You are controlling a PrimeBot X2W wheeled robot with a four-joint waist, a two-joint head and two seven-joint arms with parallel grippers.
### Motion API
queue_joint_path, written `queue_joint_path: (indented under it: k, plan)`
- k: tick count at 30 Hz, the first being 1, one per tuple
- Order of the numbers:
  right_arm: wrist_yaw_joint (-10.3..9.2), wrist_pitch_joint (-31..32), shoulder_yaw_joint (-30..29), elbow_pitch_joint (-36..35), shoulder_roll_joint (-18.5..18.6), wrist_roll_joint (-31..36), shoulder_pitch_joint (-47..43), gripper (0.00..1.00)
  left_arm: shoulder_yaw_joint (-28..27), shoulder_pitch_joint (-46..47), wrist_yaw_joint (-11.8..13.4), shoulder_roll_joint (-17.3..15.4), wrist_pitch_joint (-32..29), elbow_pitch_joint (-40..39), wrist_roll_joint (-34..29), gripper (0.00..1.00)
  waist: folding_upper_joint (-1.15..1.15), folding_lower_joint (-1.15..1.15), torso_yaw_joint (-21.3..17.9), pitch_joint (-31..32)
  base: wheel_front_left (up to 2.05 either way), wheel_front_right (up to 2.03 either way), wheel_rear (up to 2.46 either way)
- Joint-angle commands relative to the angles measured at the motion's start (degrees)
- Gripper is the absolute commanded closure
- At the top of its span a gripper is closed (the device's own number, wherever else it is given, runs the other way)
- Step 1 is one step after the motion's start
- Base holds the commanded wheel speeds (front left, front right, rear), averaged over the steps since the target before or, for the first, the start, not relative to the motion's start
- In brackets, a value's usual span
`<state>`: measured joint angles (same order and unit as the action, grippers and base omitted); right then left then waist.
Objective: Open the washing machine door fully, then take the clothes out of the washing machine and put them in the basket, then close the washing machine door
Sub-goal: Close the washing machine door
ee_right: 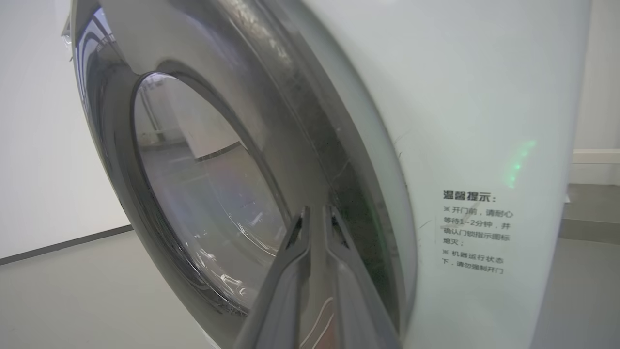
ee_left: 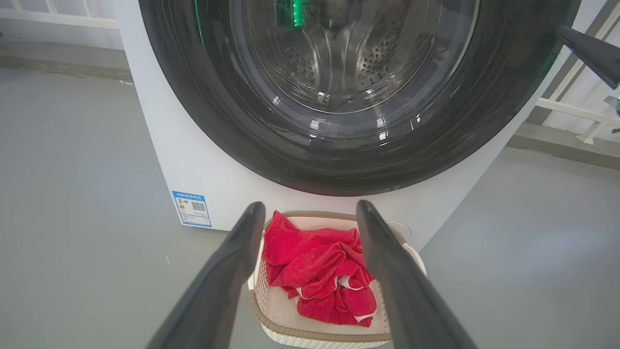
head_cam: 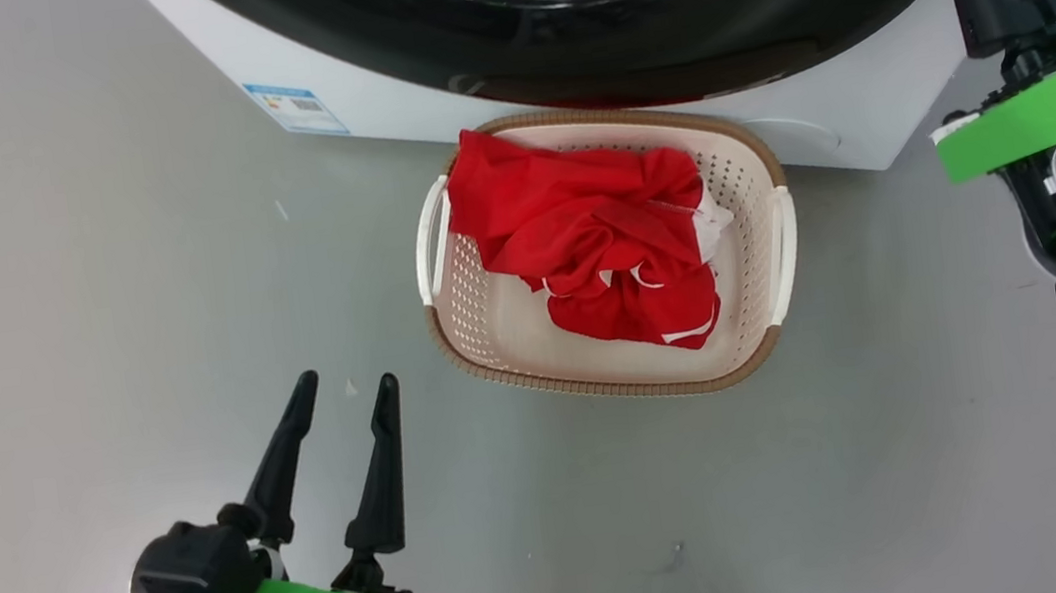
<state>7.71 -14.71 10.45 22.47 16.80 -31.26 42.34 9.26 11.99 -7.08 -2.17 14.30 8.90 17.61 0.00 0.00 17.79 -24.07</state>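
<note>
I see the bright red soft fabric clothes bunched in a crumpled heap, thin white trim edges showing, inside the small cream-white perforated plastic basket with its brown woven-look rim. The heap stretches slantwise from the basket's far left corner, where a fold laps over the rim, toward its near right side. The basket stands on the grey floor just in front of the big white boxy washing machine. Its long axis runs across my head view, roughly parallel to the machine's front, with white handles at the left and right ends.

The large round glossy black-rimmed washing machine door faces me and lies against the machine's front. Through its clear glass I make out the perforated steel drum. I cannot tell whether it is latched. A blue-edged paper label sits low on the front's left side.

My left gripper hangs over the floor near the basket's left side but apart from it, jaws spread wide with nothing between them, fingers pointing toward the machine. My right gripper is at the door's right edge, jaws drawn almost together around nothing, tips close to the black rim. I cannot tell whether they touch it.
</note>
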Motion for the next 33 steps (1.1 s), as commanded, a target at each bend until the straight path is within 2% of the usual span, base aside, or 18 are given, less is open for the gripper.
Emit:
queue_joint_path:
  k: [1, 4, 5, 7, 8, 10, 33]
  plan:
    - [-0.22, -0.3, 1.7, -1.3, -0.7, -0.5, -2.0, 0.86, -2.2, 0.4, 0.1, -0.7, 0.7, -0.8, -0.6, 0.0, 0.0, 0.0, -0.8, 1.0, 0.0, 0.0, 0.0]
    - [-0.22, -0.3, 2.9, -1.4, -0.8, -0.8, -3.5, 0.84, -2.7, 0.2, 0.0, -0.7, 0.7, -0.5, -0.9, 0.0, 0.0, 0.0, -1.4, 1.8, 0.0, 0.0, 0.0]
    - [-0.22, -0.3, 3.2, -1.4, -0.8, -0.9, -4.0, 0.79, -2.9, 0.1, 0.0, -0.7, 0.7, -0.3, -1.0, 0.0, 0.0, 0.0, -1.7, 2.0, 0.0, 0.0, 0.0]
    - [-0.22, -0.3, 3.7, -1.5, -0.9, -1.0, -4.9, 0.54, -3.3, -0.1, -0.1, -0.7, 0.7, 0.0, -1.2, 0.0, 0.0, 0.0, -2.2, 2.6, 0.0, 0.0, 0.0]
    - [-0.22, -0.3, 3.7, -1.5, -0.9, -1.0, -4.9, 0.54, -3.3, -0.1, -0.1, -0.7, 0.7, 0.0, -1.2, 0.0, 0.0, 0.0, -2.2, 2.6, 0.0, 0.0, 0.0]
    - [-0.22, -0.3, 4.1, -1.5, -1.0, -1.1, -5.9, 0.02, -3.8, -0.4, -0.1, -0.7, 0.7, 0.3, -1.4, 0.0, 0.0, 0.0, -2.7, 3.2, 0.0, 0.0, 0.0]
    - [-0.22, -0.3, 2.9, -3.1, -2.1, -1.0, -21.5, 0.0, -8.2, -4.6, -0.4, -0.7, 0.7, 2.5, -4.8, 0.0, 0.0, 0.0, -9.9, 11.9, 0.0, 0.0, 0.0]
